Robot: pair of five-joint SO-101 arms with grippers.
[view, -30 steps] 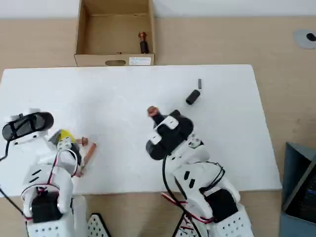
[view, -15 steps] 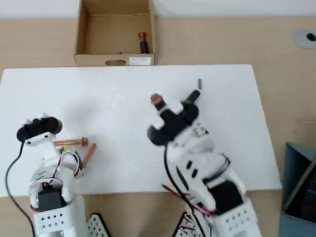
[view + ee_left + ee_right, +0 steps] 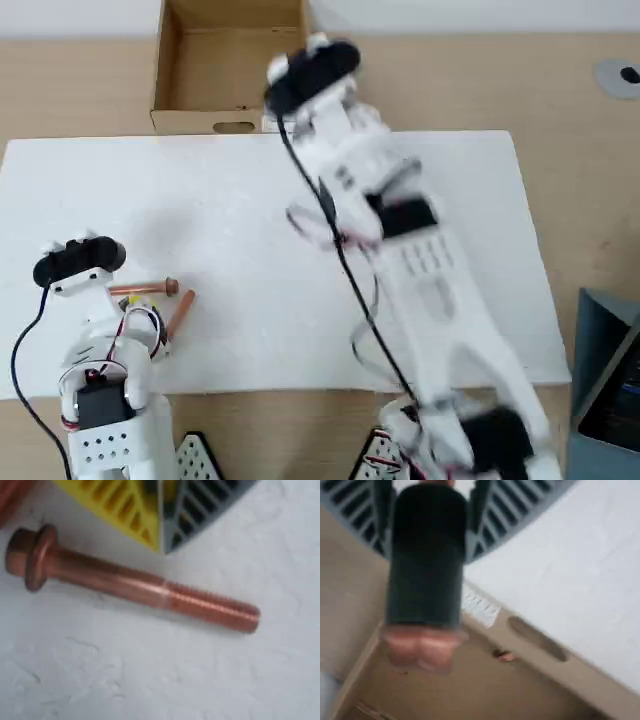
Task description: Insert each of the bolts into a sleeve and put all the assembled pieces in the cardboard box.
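Right wrist view shows our right gripper (image 3: 427,505) clenched on the sleeved bolt (image 3: 422,580) over the cardboard box (image 3: 580,680); we should release well inside its walls.

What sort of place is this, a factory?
More likely a small lab or hobby bench: two desktop robot arms sit at a wooden table with a white mat, loose copper bolts and a cardboard box.
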